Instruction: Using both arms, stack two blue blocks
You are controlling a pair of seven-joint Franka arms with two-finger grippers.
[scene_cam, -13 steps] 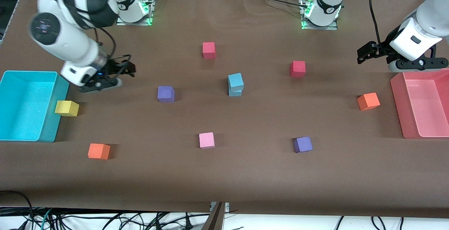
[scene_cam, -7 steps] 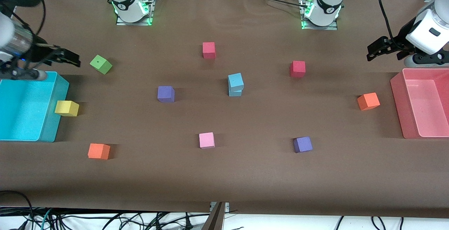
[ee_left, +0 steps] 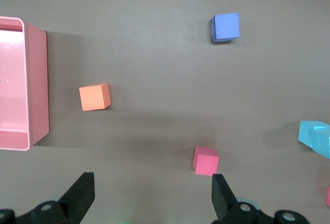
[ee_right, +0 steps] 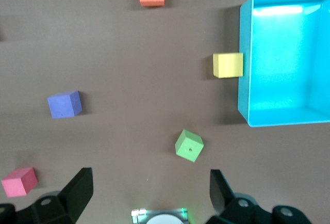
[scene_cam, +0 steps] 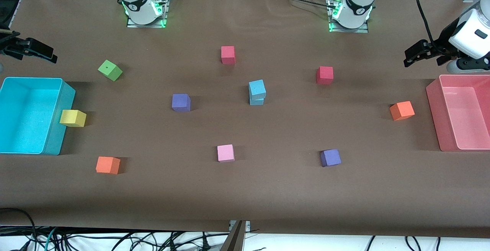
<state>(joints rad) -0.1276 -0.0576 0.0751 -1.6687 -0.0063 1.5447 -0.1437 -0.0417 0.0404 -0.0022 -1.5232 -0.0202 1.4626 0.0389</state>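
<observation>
The two light blue blocks (scene_cam: 257,92) stand stacked, one on the other, in the middle of the table; the upper one sits slightly askew. They show at the edge of the left wrist view (ee_left: 315,136). My left gripper (scene_cam: 412,55) is open and empty, up in the air at the left arm's end of the table, above the pink bin (scene_cam: 459,113). My right gripper (scene_cam: 32,50) is open and empty, up in the air at the right arm's end, above the cyan bin (scene_cam: 30,115). Both arms are drawn back from the stack.
Loose cubes lie about: green (scene_cam: 110,70), yellow (scene_cam: 72,118) against the cyan bin, two orange (scene_cam: 108,165) (scene_cam: 402,110), two purple (scene_cam: 180,102) (scene_cam: 330,157), pink (scene_cam: 225,153), two red (scene_cam: 227,54) (scene_cam: 324,75).
The right arm has swung up and away toward its end of the table, uncovering the green cube. The left gripper has drawn back a little and risen. The stack has not moved.
</observation>
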